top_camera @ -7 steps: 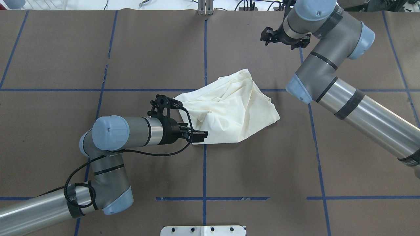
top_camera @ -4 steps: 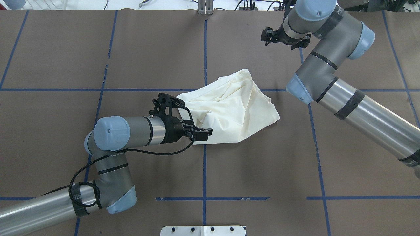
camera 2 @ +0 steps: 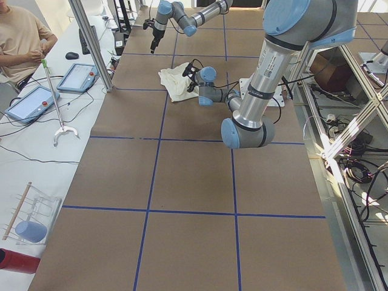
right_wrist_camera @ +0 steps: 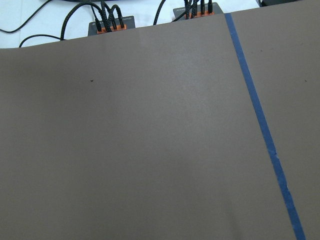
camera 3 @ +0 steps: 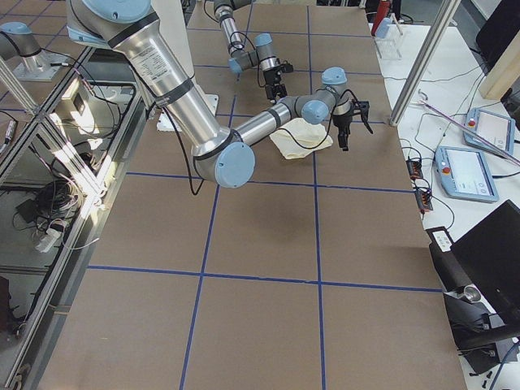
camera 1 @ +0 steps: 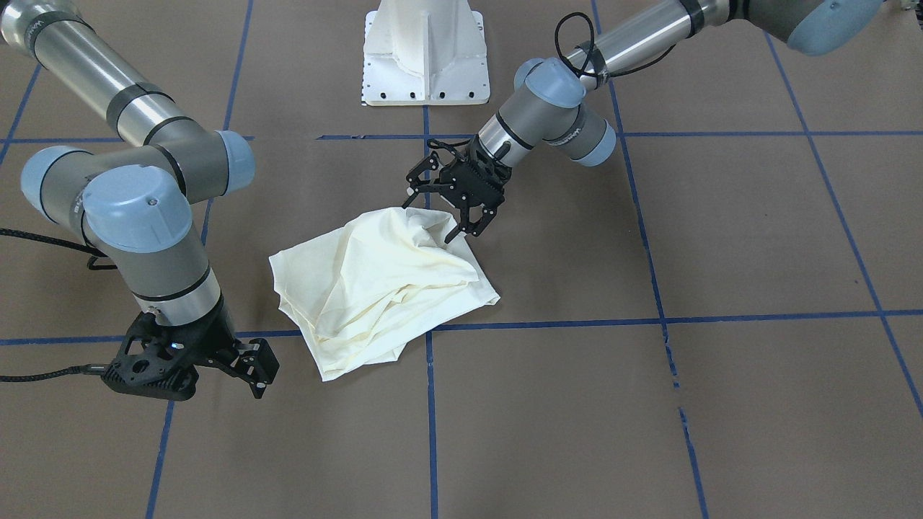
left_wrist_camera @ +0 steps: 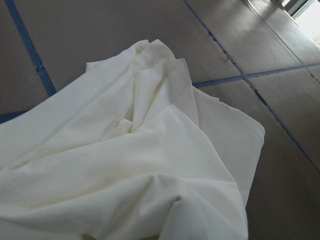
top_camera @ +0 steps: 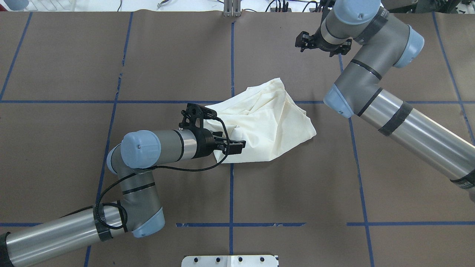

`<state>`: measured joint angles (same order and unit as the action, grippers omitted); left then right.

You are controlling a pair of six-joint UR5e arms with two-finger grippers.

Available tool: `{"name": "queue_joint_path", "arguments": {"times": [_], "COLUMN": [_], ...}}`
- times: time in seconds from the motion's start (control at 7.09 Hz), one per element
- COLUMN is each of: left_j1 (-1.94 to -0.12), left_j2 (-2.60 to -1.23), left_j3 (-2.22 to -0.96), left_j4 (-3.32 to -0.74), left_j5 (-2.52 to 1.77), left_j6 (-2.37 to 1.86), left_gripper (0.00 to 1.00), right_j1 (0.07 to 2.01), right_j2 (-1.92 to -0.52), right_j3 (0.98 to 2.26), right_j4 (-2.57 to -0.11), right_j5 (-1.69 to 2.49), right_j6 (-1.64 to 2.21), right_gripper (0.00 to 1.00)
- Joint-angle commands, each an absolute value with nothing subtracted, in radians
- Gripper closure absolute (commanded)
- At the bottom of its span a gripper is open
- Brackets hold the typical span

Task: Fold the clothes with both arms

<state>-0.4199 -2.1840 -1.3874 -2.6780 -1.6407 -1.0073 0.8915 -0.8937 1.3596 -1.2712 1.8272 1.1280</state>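
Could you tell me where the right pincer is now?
In the overhead view the right pincer hangs at the far side of the table, right of centre, clear of the shirt.

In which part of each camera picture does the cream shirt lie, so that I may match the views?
Front-facing: shirt at centre, slightly left.
Overhead: shirt at centre, slightly right.
Exterior left: shirt upper middle, far away.
Exterior right: shirt upper middle, far away.
Left wrist: shirt fills most of it.
Right wrist: not in it.
Landmark: white pedestal base, top centre front-facing, bottom centre overhead.
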Motion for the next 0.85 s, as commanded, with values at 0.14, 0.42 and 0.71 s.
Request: {"name": "queue_joint_path", "arguments": {"times": [0.14, 0.42, 0.71], "left_j1": [-0.381, -0.335, -0.269], "left_j2": [-2.195, -2.204, -2.195], "left_j3": [-1.370, -1.381, -1.399], "left_j4": [-2.678, -2.681, -2.803], "left_j5": [-1.638, -1.641, -1.643], "left_j6": [-1.040, -1.055, -1.057], "left_gripper": [0.00, 0.00, 0.00], "right_j1": [0.891, 0.891, 0.891], "right_j2": [-0.907, -0.908, -0.908], "right_j3": [1.361, 1.361, 1.361], "right_j4": [-1.270, -1.269, -1.269], "right_j5": [1.827, 1.827, 1.825], "right_j6": [1.127, 1.126, 1.127], "right_gripper": [0.00, 0.00, 0.00]}}
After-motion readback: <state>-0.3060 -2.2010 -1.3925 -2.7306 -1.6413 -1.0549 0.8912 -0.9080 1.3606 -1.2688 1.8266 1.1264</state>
